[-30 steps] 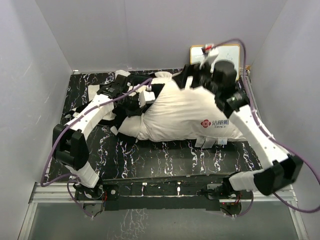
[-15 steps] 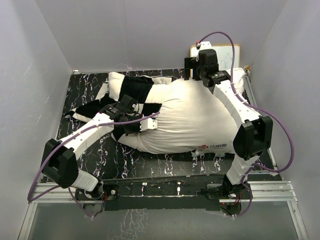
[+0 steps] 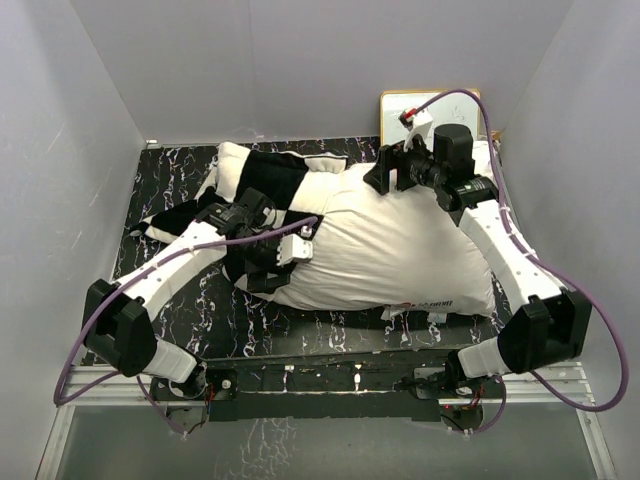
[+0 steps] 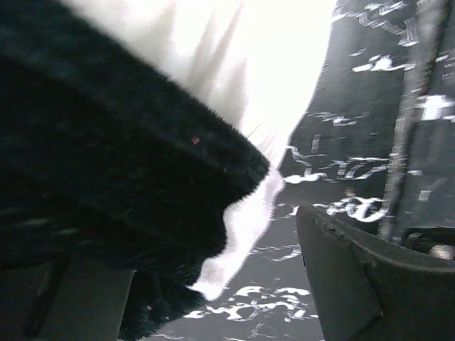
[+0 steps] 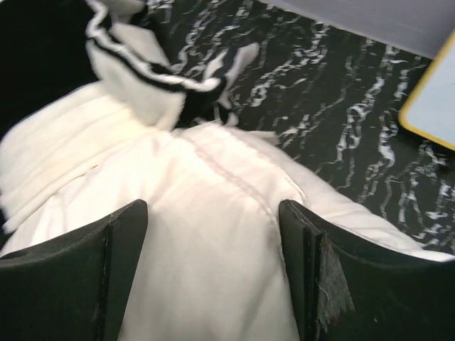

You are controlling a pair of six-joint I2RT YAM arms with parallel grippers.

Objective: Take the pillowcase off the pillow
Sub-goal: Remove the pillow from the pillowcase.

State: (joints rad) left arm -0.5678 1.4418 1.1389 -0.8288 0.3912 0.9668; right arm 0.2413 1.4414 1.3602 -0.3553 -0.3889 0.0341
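The left claw (image 4: 202, 273) stands wide, gripping nothing. Black plush of the pillowcase (image 4: 106, 177) lies over its left finger and sags into the gap, while the right finger (image 4: 355, 284) stands clear above the table (image 4: 355, 106). A bright white fold shows under the plush; whether it is case or pillow I cannot tell. From above, this claw (image 3: 272, 262) sits at the near left of the bundle, where the checks end and plain white begins.

The right claw (image 5: 212, 213) is also wide, its 2 fingers (image 5: 121, 256) spread just above the pillow (image 5: 213, 284) with nothing between them. I cannot tell whether the tips touch. A stitched seam runs across the white cloth below it, and a crumpled striped edge of the case (image 5: 142, 64) lies beyond.

In the top view the right claw (image 3: 385, 172) is over the far edge of the pillow (image 3: 400, 245), which lies across the middle and right of the table (image 3: 330, 320), red logo (image 3: 430, 303) at its near edge. The pillowcase (image 3: 265, 180) covers only its far left end and trails leftward onto the black, white-veined top. A framed white board (image 3: 455, 100) lies at the far right corner. Pale grey walls (image 3: 300, 60) close in 3 sides.
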